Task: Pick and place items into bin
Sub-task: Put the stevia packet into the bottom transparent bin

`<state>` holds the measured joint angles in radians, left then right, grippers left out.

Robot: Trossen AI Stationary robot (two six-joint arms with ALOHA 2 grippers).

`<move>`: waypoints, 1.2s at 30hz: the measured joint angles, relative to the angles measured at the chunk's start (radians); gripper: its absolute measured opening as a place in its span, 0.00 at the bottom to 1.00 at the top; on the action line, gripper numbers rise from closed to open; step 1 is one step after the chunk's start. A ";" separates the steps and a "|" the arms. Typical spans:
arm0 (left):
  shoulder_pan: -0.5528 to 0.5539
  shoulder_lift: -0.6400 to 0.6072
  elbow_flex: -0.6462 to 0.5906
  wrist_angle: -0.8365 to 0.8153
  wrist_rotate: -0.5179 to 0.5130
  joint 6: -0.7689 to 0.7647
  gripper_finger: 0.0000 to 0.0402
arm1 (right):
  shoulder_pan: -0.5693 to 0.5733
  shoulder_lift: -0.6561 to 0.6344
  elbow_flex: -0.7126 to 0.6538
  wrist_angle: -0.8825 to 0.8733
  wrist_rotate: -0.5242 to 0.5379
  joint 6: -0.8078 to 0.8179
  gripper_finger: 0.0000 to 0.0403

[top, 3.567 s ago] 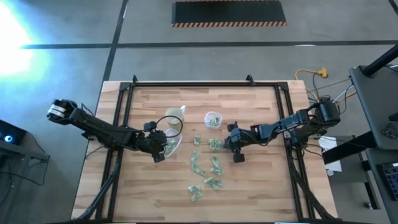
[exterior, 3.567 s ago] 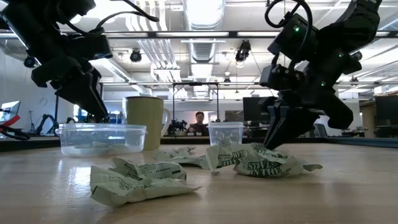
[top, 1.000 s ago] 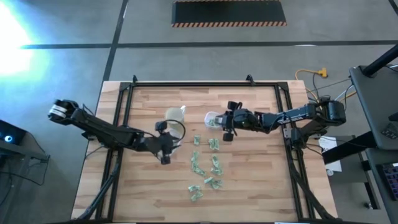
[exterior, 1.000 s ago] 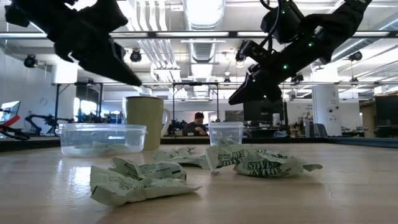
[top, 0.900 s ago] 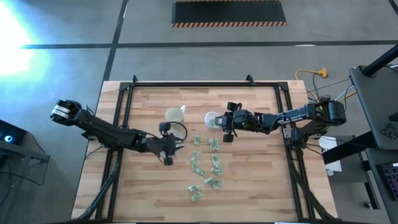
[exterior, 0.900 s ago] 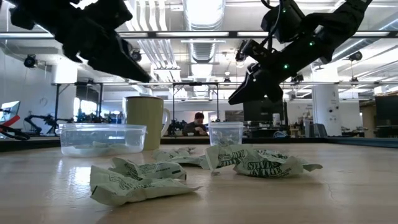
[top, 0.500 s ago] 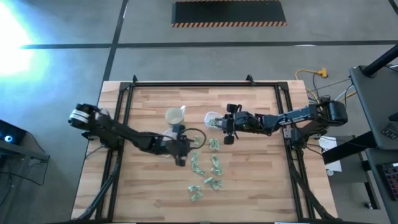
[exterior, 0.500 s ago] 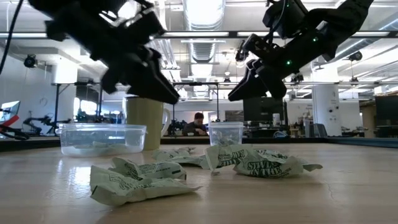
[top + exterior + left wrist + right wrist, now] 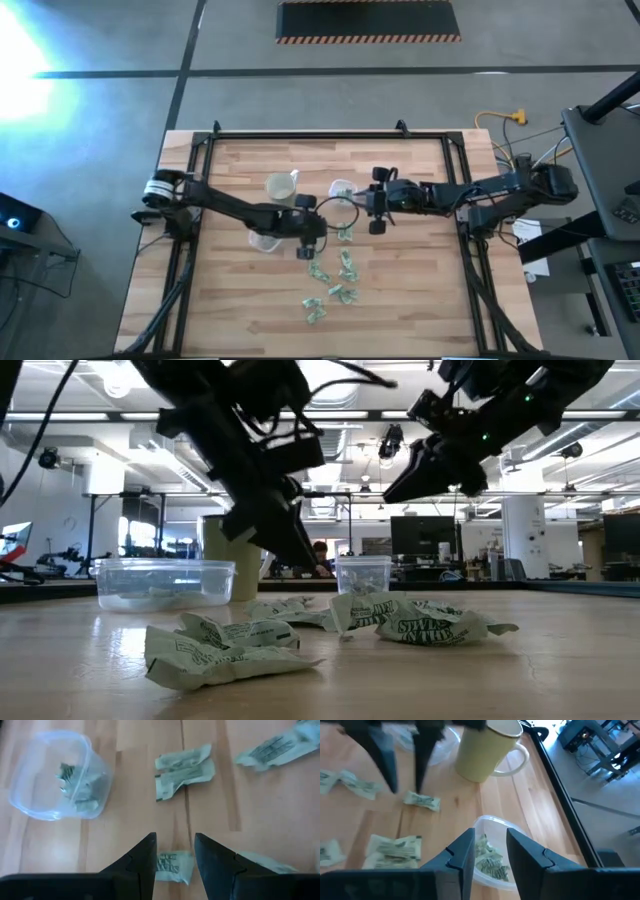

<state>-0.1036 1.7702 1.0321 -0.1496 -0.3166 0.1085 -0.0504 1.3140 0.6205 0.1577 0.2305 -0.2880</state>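
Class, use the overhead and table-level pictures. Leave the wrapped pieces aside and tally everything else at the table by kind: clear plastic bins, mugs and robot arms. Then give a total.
Clear plastic bins: 2 (larger, smaller)
Yellowish mug: 1
Robot arms: 2 (left, right)
Total: 5

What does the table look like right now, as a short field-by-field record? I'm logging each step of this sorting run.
left end effector: open, empty, above a wrapped piece in the loose pile
right end effector: open, empty, over the small clear tub
small clear tub: holds a few wrapped pieces
large clear bin: beside the yellowish cup
loose pieces: scattered mid-table
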 joint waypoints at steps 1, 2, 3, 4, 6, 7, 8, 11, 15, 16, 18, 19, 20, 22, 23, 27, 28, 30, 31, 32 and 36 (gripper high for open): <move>0.005 0.008 0.006 -0.013 0.006 -0.003 0.29 | 0.006 -0.014 0.000 -0.008 -0.003 0.003 0.26; 0.010 0.013 0.009 -0.032 0.006 -0.010 0.29 | 0.012 -0.027 0.000 -0.014 -0.003 0.006 0.26; 0.017 0.020 0.011 -0.036 0.007 -0.017 0.29 | 0.018 -0.042 0.000 -0.025 -0.004 0.008 0.26; 0.023 0.024 0.013 -0.034 0.012 -0.019 0.29 | 0.024 -0.056 -0.001 -0.038 -0.005 0.008 0.26; 0.036 0.025 0.008 -0.046 0.026 -0.024 0.29 | 0.039 -0.074 -0.002 -0.040 -0.005 0.008 0.26; 0.043 0.024 0.008 -0.050 0.037 -0.024 0.29 | 0.044 -0.087 -0.002 -0.054 -0.005 0.007 0.25; 0.050 0.024 0.008 -0.049 0.054 -0.025 0.29 | 0.050 -0.096 -0.002 -0.058 -0.005 0.004 0.25; 0.065 0.024 0.005 -0.055 0.098 -0.024 0.29 | 0.060 -0.115 -0.002 -0.063 -0.005 -0.003 0.24; 0.083 0.025 0.001 -0.055 0.147 -0.024 0.29 | 0.059 -0.124 -0.002 -0.082 -0.003 -0.010 0.23; 0.086 0.027 0.001 -0.055 0.155 -0.024 0.29 | 0.059 -0.124 -0.002 -0.082 -0.004 -0.018 0.23; 0.095 0.028 -0.002 -0.064 0.169 -0.021 0.29 | 0.059 -0.123 -0.002 -0.080 -0.004 -0.033 0.24; 0.098 0.028 -0.002 -0.066 0.170 -0.020 0.29 | 0.059 -0.124 -0.002 -0.080 -0.004 -0.039 0.24; 0.103 0.028 -0.004 -0.065 0.171 -0.017 0.29 | 0.059 -0.124 -0.002 -0.079 -0.004 -0.048 0.24; 0.111 0.028 -0.006 -0.070 0.170 -0.015 0.29 | 0.059 -0.124 -0.002 -0.076 -0.003 -0.061 0.23; 0.115 0.028 -0.007 -0.071 0.170 -0.014 0.29 | 0.059 -0.124 -0.002 -0.077 -0.003 -0.063 0.23; 0.124 0.028 -0.007 -0.071 0.195 -0.015 0.29 | 0.059 -0.125 -0.002 -0.076 -0.003 -0.080 0.22; 0.127 0.028 -0.008 -0.072 0.208 -0.015 0.29 | 0.059 -0.125 -0.002 -0.076 -0.003 -0.083 0.21; 0.129 0.028 -0.009 -0.072 0.230 -0.015 0.29 | 0.059 -0.125 -0.002 -0.076 -0.003 -0.083 0.21; 0.130 0.028 -0.009 -0.072 0.238 -0.015 0.29 | 0.059 -0.125 -0.002 -0.076 -0.003 -0.083 0.20; 0.130 0.028 -0.009 -0.072 0.239 -0.016 0.29 | 0.059 -0.125 -0.002 -0.076 -0.003 -0.082 0.20; 0.130 0.028 -0.013 -0.071 0.248 -0.017 0.29 | 0.059 -0.125 -0.002 -0.076 -0.003 -0.081 0.20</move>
<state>0.0265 1.7981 1.0193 -0.2209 -0.0687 0.0916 0.0086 1.1889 0.6189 0.0822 0.2279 -0.3685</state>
